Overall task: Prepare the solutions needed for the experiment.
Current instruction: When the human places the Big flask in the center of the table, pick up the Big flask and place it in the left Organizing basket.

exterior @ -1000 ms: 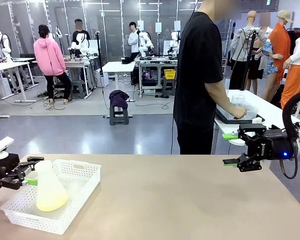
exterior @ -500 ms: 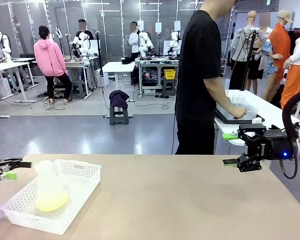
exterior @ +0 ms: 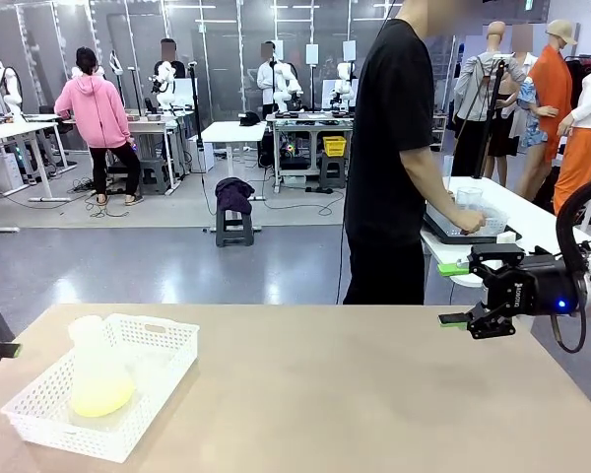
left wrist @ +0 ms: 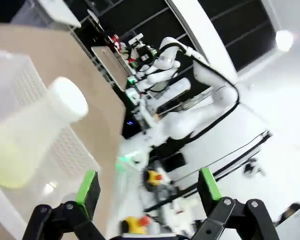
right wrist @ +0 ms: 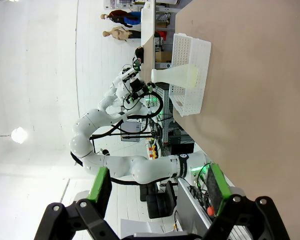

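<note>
at the near left corner of the worktop (exterior: 374, 394) we see a white perforated basket (exterior: 128, 434). a frosted conical flask (exterior: 97, 374) stands upright in it, toward its left wall, and the solutions (exterior: 100, 399) lie as a shallow pale yellow-green layer in the flask's base. at the worktop's left edge, just left of the basket and apart from the flask, the left end effector (left wrist: 147, 187) has its green-padded fingers (left wrist: 87, 186) spread wide with nothing between them; the flask sits off to one side of them in the left wrist view. at the right edge the right end effector (exterior: 455, 293) hangs above the worktop, its fingers wide apart and holding nothing. beyond the far edge a person (exterior: 394, 158) in a black shirt stands turned away, hands at a tray (exterior: 443, 235) on another table.
</note>
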